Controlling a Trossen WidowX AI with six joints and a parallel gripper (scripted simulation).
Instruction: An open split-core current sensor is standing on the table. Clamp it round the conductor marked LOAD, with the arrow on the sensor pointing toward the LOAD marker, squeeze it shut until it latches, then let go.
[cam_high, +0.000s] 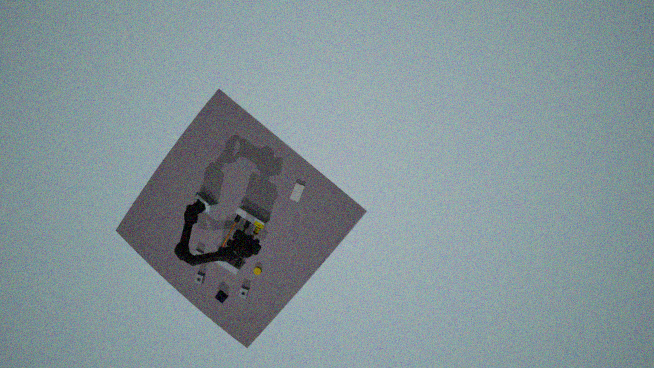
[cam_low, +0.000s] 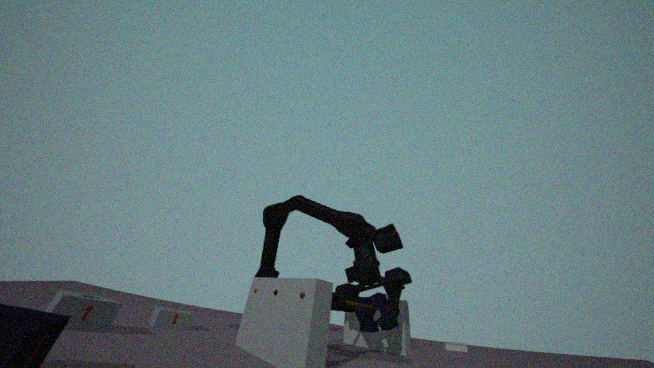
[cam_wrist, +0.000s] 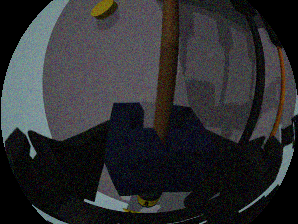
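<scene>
looks like you're at the clamping step — gripper (cam_low: 372, 305) (cam_wrist: 152, 125) clenched on the dark-blue split sensor (cam_low: 376, 312) (cam_wrist: 155, 162), brown rod-like conductor (cam_low: 361, 304) (cam_wrist: 168, 65) running off toward 12 o'clock — so probably squeeze till it latches

Here's the dark blue sensor (cam_low: 370, 318) (cam_wrist: 150, 162), looking like matt plastic; through it runs a smooth, dull brown-orange conductor (cam_wrist: 168, 70); beside the sensor, matt black jaws (cam_low: 372, 305); below it, a matt mauve-grey desk (cam_high: 320, 210) (cam_low: 195, 345) (cam_wrist: 75, 75).
</scene>
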